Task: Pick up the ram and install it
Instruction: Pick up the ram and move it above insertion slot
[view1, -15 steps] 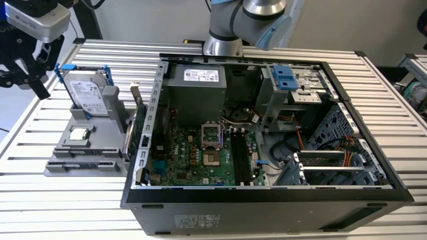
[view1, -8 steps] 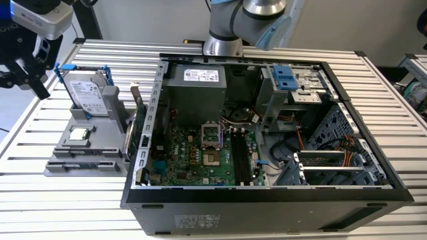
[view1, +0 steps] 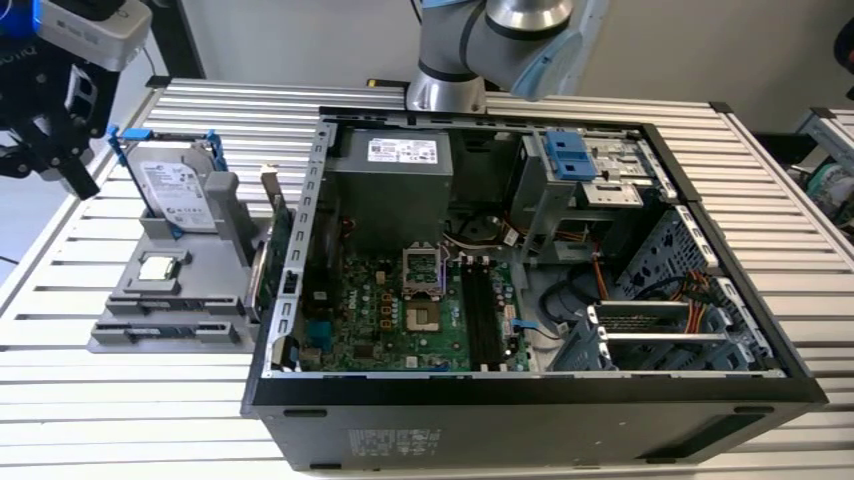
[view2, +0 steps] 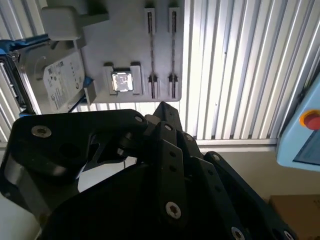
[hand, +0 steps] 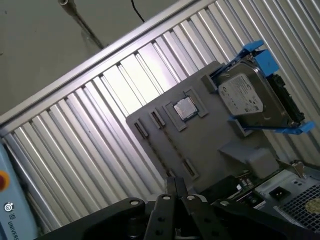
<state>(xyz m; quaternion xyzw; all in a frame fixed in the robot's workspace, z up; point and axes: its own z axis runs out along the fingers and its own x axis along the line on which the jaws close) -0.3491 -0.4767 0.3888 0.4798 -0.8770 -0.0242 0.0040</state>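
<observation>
The ram is in view. My black gripper (view1: 54, 165) hangs above the table's far corner on the exterior view's left, over the grey parts holder (view1: 134, 300). In the first wrist view its fingertips (hand: 170, 184) meet with nothing between them, so the gripper (hand: 174, 184) is shut. Below it, the holder (hand: 200, 145) shows two long narrow slots (view2: 162, 50) with a stick standing in each. The open computer case (view1: 534, 385) lies to the right, with its black memory slots (view1: 477, 315) beside the processor socket (view1: 424, 270).
A silver hard drive with blue rails (view1: 174, 185) stands at the back of the holder and a small square processor (view1: 159, 267) lies in its middle. A green strip (view1: 274, 260) runs along the case's left wall. The table top is ribbed metal (view1: 80, 400). A red button (view2: 311, 120) sits off the table.
</observation>
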